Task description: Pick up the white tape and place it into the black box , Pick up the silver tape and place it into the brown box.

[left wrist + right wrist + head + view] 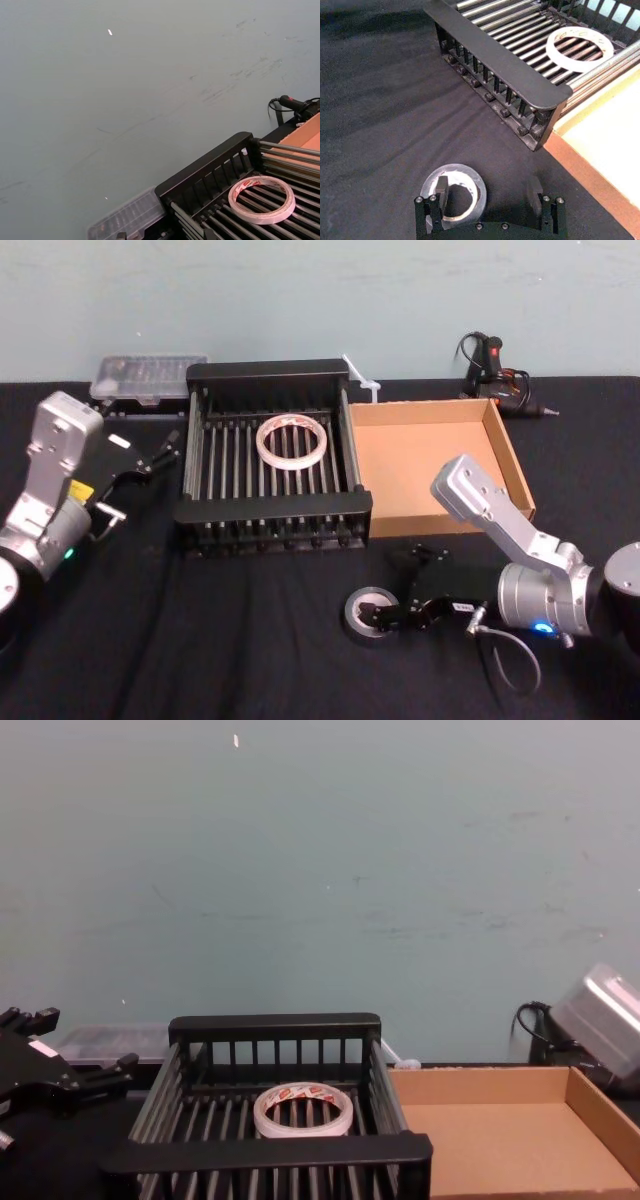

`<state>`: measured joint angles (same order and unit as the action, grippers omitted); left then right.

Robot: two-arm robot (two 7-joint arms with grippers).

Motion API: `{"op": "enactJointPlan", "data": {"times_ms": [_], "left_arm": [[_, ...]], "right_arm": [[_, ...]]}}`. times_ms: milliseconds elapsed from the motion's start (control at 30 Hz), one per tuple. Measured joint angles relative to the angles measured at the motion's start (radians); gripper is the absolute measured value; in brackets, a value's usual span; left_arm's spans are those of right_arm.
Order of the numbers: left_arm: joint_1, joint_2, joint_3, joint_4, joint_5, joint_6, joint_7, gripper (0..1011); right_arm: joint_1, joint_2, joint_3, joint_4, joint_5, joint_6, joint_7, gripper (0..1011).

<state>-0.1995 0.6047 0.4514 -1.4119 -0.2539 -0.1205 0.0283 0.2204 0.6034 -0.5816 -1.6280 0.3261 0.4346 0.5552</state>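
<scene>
Grey silver tape (355, 608) on open worktop (250, 640): right end effector (392, 618) spread wide, one finger at its hole. Left end effector (140, 475) idles, spread, 9 o'clock of black box (270, 372).

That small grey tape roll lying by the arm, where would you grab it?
Grip the silver tape by one wall of its ring, coming from above: it lies flat, hole up, so one finger fits in the hole and the other outside. The open right gripper sits about that way.
</scene>
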Motion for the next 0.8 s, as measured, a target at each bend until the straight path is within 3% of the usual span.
{"op": "enactJointPlan", "data": {"times_ms": [800], "left_arm": [[0.000,0.000,0.000,0.000,0.000,0.000,0.000,1001]], "right_arm": [[0.018,-0.010,-0.021,0.028,-0.008,0.002,0.001,1002]]}}
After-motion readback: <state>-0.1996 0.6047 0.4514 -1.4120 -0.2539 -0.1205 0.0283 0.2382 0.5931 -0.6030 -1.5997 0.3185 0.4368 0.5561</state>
